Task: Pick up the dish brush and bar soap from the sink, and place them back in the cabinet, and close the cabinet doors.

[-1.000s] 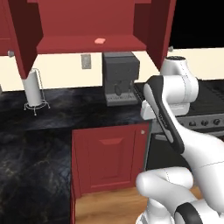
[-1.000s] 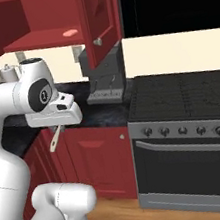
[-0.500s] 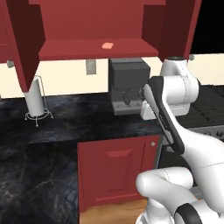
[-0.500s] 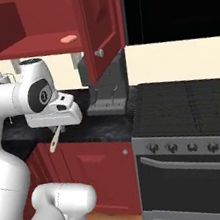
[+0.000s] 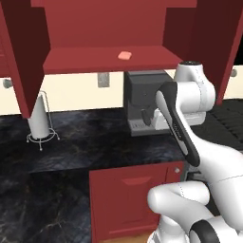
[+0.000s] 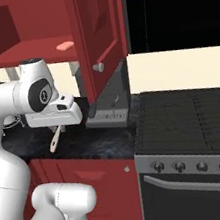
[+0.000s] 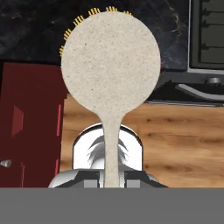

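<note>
My gripper (image 6: 59, 127) is shut on the handle of the dish brush (image 6: 55, 140), which hangs down from it over the black counter's front edge. In the hand view the brush's round whitish head (image 7: 110, 61) with yellow bristles stands above the gripper (image 7: 110, 177), its thin handle pinched between the fingers. The salmon bar soap (image 5: 124, 55) (image 6: 64, 46) lies on the red shelf of the open cabinet (image 5: 85, 61). Both cabinet doors stand open, the left door (image 5: 23, 57) and the right door (image 6: 99, 27) with its silver knob (image 6: 98, 67). The sink is out of view.
A grey coffee machine (image 5: 141, 102) stands on the black counter (image 5: 80, 149) below the shelf, close to my arm. A paper towel holder (image 5: 40, 118) is at the left. A stove (image 6: 184, 115) sits to the right. Red base cabinet fronts (image 5: 128, 199) lie below.
The whole scene has shifted and the cabinet now looms nearer, so the base has driven. The gripper stays shut on the brush, the soap stays on the shelf.
</note>
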You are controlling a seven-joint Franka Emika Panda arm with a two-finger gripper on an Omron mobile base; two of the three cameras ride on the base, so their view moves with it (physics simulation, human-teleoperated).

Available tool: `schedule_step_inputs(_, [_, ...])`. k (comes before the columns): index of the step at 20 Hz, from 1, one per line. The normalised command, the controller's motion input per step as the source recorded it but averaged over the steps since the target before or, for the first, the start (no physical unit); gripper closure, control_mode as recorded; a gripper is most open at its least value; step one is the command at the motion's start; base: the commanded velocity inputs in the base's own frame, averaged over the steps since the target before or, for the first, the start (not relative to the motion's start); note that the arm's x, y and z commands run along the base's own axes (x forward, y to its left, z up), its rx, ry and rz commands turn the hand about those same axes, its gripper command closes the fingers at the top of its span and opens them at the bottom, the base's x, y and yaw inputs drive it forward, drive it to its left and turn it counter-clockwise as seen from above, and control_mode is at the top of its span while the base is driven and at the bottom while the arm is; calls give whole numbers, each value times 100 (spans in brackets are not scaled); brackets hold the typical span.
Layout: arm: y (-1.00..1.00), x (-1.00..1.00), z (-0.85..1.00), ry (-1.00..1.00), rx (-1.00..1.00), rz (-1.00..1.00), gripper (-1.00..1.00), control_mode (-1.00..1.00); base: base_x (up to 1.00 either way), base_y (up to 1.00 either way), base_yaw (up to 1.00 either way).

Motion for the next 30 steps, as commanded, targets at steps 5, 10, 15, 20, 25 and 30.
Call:
schedule_step_inputs(5, [0, 0, 0, 0, 0, 0, 100, 100, 35, 23, 0])
schedule_step_inputs(10, [0, 0, 0, 0, 0, 0, 100, 100, 37, 33, 0])
schedule_step_inputs(15, [0, 0, 0, 0, 0, 0, 100, 100, 30, 45, 0])
schedule_step_inputs(20, [0, 0, 0, 0, 0, 0, 100, 100, 28, 38, 0])
schedule_step_inputs(25, [0, 0, 0, 0, 0, 0, 100, 100, 44, 22, 0])
schedule_step_inputs(30, [0, 0, 0, 0, 0, 0, 100, 100, 36, 15, 0])
